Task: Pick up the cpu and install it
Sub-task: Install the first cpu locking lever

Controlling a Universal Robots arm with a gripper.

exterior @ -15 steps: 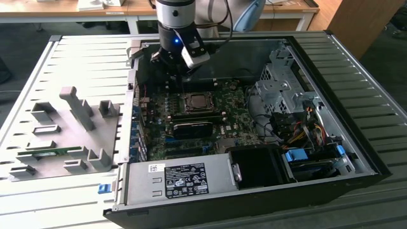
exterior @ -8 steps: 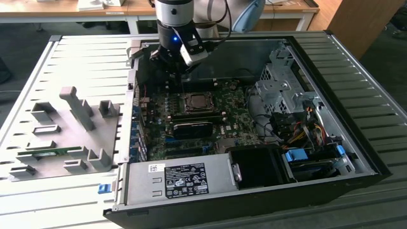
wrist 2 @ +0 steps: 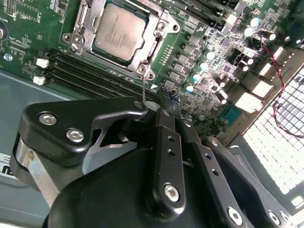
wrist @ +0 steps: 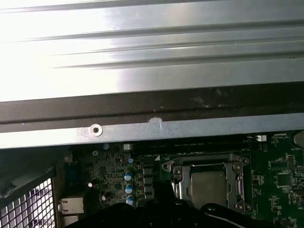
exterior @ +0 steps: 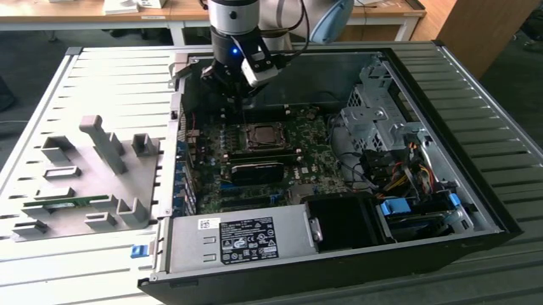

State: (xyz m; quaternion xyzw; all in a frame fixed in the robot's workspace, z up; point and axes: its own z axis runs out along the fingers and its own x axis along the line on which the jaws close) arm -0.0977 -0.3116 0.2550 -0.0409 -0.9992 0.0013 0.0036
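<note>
Exterior view: even, diffuse light; the ribbed white metal surface (exterior: 110, 76) reads bright, the open black computer case (exterior: 339, 267) dark inside, with soft shadows along its walls. A small blue light glows on the arm. First wrist view: strong glare washes out the ribbed grey metal panel (wrist: 152, 42); the green motherboard (wrist: 280, 180) below is dim and soft. Second wrist view: board well lit, silver-grey square cpu (wrist 2: 121, 31) sharp, black claw (wrist 2: 164, 102) in the foreground dark and slightly blurred.

I am working in what looks like a robotics lab or electronics workshop: an opened computer case (exterior: 339, 190) lies on a ribbed metal table (exterior: 110, 76), a grey parts fixture (exterior: 85, 178) sits at its nine o'clock, and wooden desks (exterior: 102, 16) stand at twelve o'clock.
</note>
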